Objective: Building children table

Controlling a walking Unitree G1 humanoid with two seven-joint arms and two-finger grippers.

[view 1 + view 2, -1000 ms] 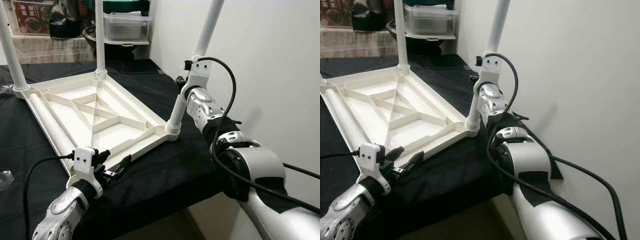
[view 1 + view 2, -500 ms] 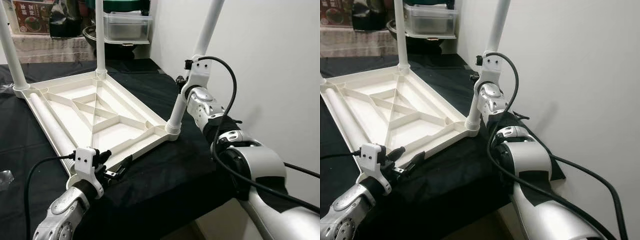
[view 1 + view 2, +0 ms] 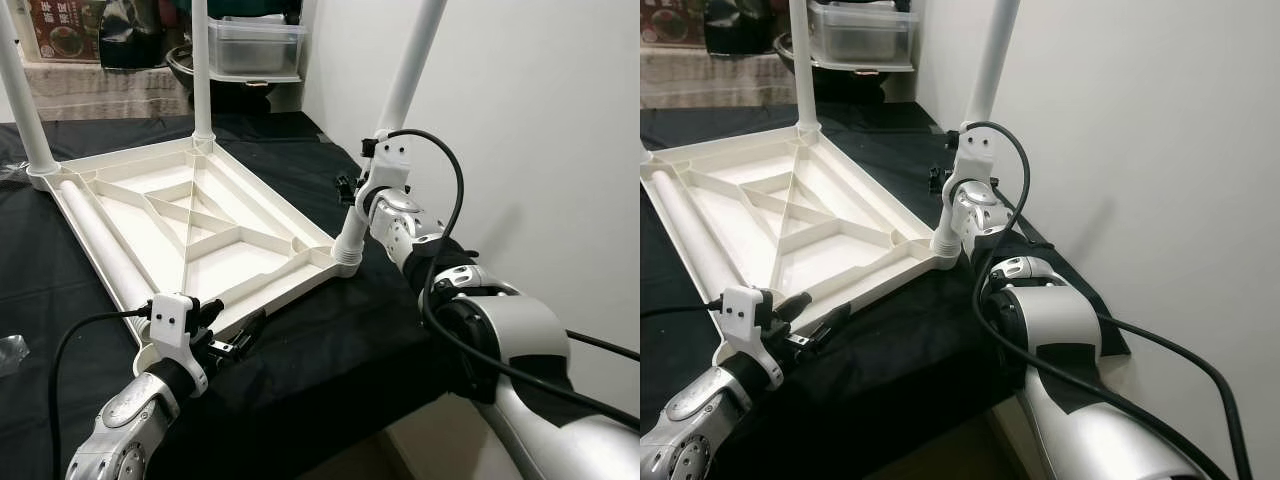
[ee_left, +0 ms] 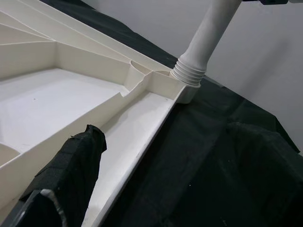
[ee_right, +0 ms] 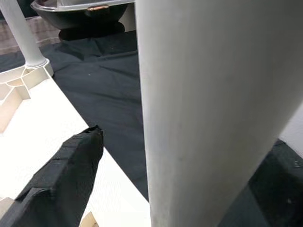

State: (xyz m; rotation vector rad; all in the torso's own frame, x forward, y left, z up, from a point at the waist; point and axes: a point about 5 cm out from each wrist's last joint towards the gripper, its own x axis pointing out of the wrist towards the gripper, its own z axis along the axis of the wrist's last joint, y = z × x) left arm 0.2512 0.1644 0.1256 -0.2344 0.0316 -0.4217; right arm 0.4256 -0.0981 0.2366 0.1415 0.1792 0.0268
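Was mid leg-fitting: right gripper (image 3: pixel 350 190) open at the slanted white plastic leg (image 3: pixel 400 90) at the upturned white ribbed tabletop (image 3: pixel 190 235) corner, left gripper (image 3: pixel 235 335) parted by its near edge, seating firmly likely next.

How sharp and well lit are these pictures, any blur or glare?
Eye views: evenly lit and sharp, the white tabletop bright against the black cloth. Right wrist view: the table leg looms close, soft and featureless. Left wrist view: the near black finger is blurred.

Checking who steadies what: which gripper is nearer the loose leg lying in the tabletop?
Left. The left gripper sits at the tabletop's near corner by the loose leg; the right gripper is across, at an upright leg.
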